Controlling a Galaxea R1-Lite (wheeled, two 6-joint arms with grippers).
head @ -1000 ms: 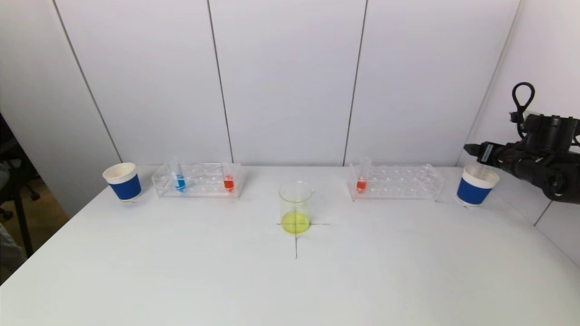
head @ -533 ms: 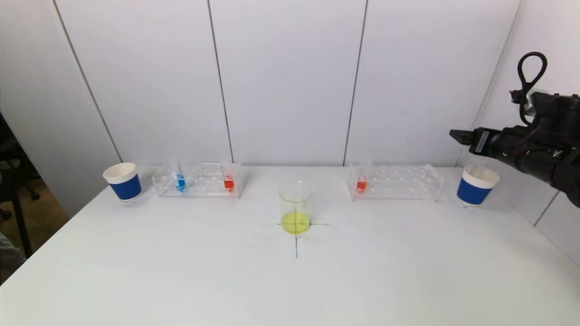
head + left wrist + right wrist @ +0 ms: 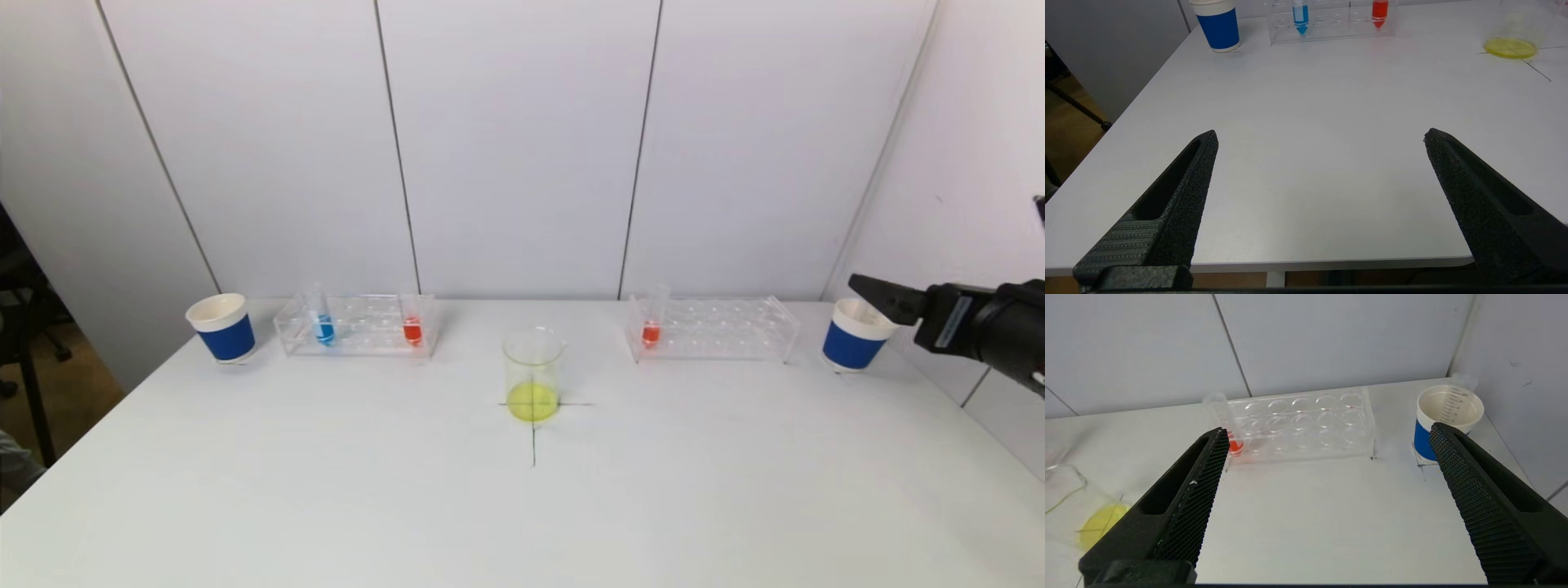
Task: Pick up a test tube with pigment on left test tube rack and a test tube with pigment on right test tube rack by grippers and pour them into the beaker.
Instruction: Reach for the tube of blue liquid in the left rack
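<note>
Test tubes with pigment stand in two clear racks along the back of the white table (image 3: 326, 506). At the head view's far left, a blue paper cup (image 3: 221, 328); beside it the left test tube rack (image 3: 356, 326) holding a blue tube (image 3: 323, 320) and a red tube (image 3: 412, 322). At centre, the beaker (image 3: 534, 375) with yellow liquid, standing on a drawn cross. Right of centre, the right test tube rack (image 3: 712, 328) with one red tube (image 3: 652, 323) at its left end, then a second blue cup (image 3: 857, 334). At the right edge, the right gripper (image 3: 878, 296) hovers by that cup, fingers spread and empty. The left gripper (image 3: 1321, 136) hangs spread near the table's front edge.
</note>
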